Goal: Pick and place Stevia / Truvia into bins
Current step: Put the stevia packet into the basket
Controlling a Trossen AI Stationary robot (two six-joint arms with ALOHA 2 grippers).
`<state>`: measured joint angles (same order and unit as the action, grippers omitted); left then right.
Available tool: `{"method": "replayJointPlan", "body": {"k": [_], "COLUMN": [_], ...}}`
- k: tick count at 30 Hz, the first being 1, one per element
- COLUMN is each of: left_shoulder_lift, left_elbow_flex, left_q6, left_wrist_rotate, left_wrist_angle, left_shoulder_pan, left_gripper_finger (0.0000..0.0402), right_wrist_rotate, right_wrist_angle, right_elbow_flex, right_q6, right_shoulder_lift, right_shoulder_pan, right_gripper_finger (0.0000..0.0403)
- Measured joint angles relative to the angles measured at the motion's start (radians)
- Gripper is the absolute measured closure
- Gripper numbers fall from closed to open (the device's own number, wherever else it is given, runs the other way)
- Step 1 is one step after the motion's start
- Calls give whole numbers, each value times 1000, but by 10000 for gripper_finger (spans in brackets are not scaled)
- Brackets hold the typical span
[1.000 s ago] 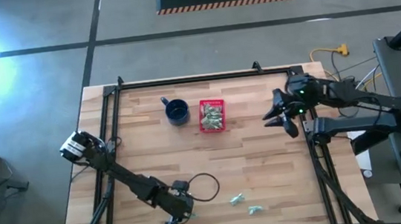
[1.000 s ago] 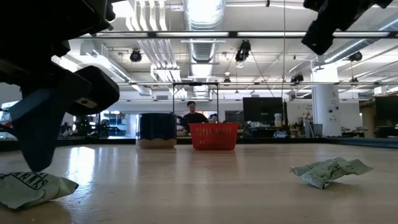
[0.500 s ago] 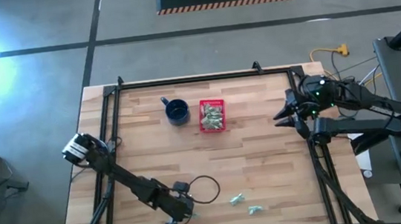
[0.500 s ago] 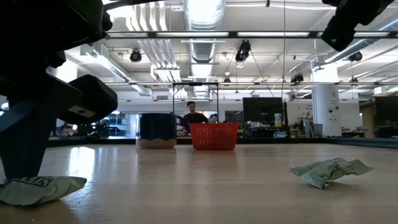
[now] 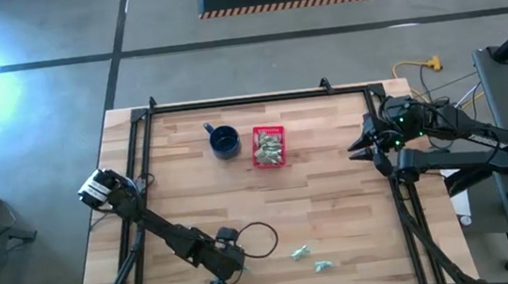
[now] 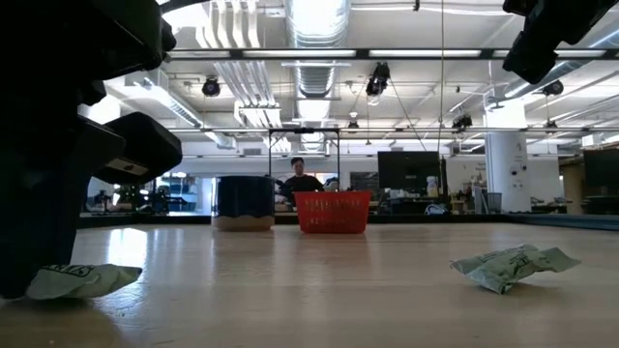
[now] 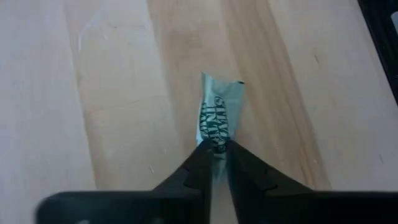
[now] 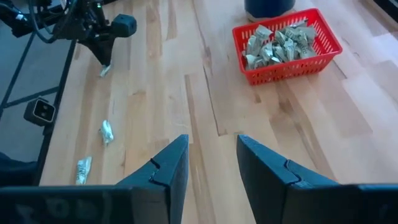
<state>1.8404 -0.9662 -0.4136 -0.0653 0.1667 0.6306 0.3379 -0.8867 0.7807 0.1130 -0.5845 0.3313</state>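
The left arm reaches diagonally across the table to its near edge, and the left gripper (image 7: pixel 216 149) points down at the wood with its fingers pinched narrowly on one end of a Stevia sachet (image 7: pixel 217 112) that lies on the table. The right arm is drawn back at the table's right edge, the right gripper (image 8: pixel 210 158) raised above the wood with its fingers parted and empty. Two loose sachets (image 5: pixel 310 258) lie near the front edge. The red basket (image 5: pixel 269 147), holding many sachets, stands beside the blue mug (image 5: pixel 224 141).
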Motion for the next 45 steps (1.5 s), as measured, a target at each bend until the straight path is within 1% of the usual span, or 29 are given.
{"method": "replayJointPlan", "body": {"k": [2,5,8,12,15,18,22,26,29,30,32,34,36,39,42,45], "left_shoulder_lift": [0,0,-17,-61,-119,-166,-221,-258,-262,-260,-248,-232,-224,-227,-245,-268], "left_elbow_flex": [-1,-3,-8,-8,-10,-8,-5,-6,-6,-6,-8,-10,-10,-8,-8,-8], "left_q6": [-21,-74,-79,-79,-76,-37,1,110,209,245,332,405,466,547,613,630], "left_wrist_rotate": [-1,-11,-37,-161,-232,-268,-354,-398,-400,-386,-330,-279,-251,-248,-248,-264], "left_wrist_angle": [3,6,10,42,27,17,23,17,-27,-52,-107,-113,-110,-83,10,110], "left_shoulder_pan": [-3,-8,-17,-51,-85,-122,-179,-249,-317,-340,-379,-404,-419,-433,-457,-502], "left_gripper_finger": [393,397,400,401,401,401,401,401,401,401,401,401,402,402,402,402], "right_wrist_rotate": [-2,-2,-2,-1,-1,-1,0,0,0,0,0,1,1,2,9,14], "right_wrist_angle": [0,0,0,0,0,0,1,4,14,20,41,73,109,193,285,342], "right_elbow_flex": [0,0,0,0,0,-4,-12,-28,-56,-70,-103,-141,-181,-244,-300,-332], "right_q6": [0,0,0,0,0,1,25,45,67,76,104,132,156,196,233,258], "right_shoulder_lift": [0,0,0,0,0,0,0,0,0,0,0,-1,-1,-2,-1,-3], "right_shoulder_pan": [0,0,0,0,0,0,0,0,0,0,0,0,0,-4,-20,-46], "right_gripper_finger": [275,275,276,275,275,275,275,275,275,275,275,275,275,275,275,275]}}
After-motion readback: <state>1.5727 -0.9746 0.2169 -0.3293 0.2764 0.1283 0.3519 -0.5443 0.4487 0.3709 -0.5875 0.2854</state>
